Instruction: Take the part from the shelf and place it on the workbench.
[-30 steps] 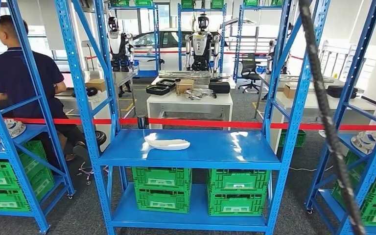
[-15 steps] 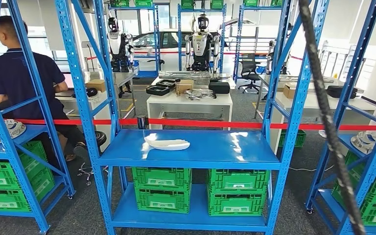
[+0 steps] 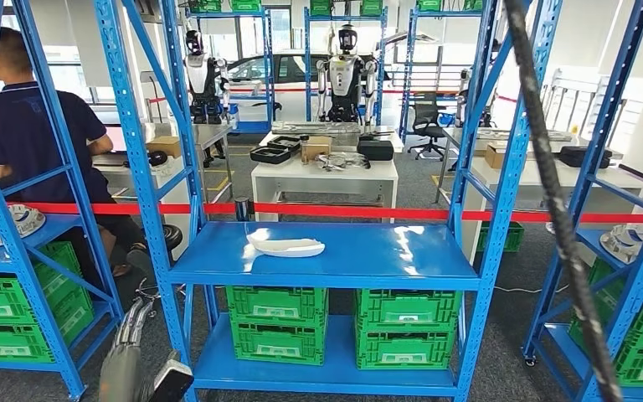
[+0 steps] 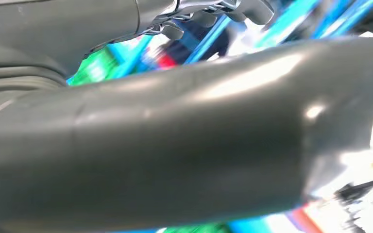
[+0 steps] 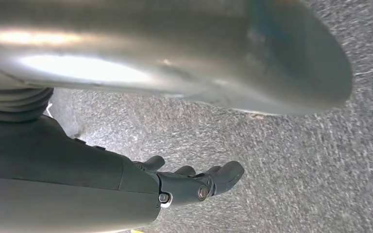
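Blue shelf (image 3: 435,266) straight ahead, its middle deck bare but for one white part (image 3: 285,245) lying flat left of centre, well apart from both my hands and easy to reach from the front; four green crates (image 3: 277,322) sit on the deck below it, out of the way. My left hand (image 3: 136,326) is low by the left upright, empty, fingers roughly straight. My right hand (image 5: 194,183) hangs over grey carpet, fingers loosely apart, holding nothing, so I judge the pick not yet begun.

Robotics workshop (blue racks (image 3: 326,255), humanoids (image 3: 347,71))
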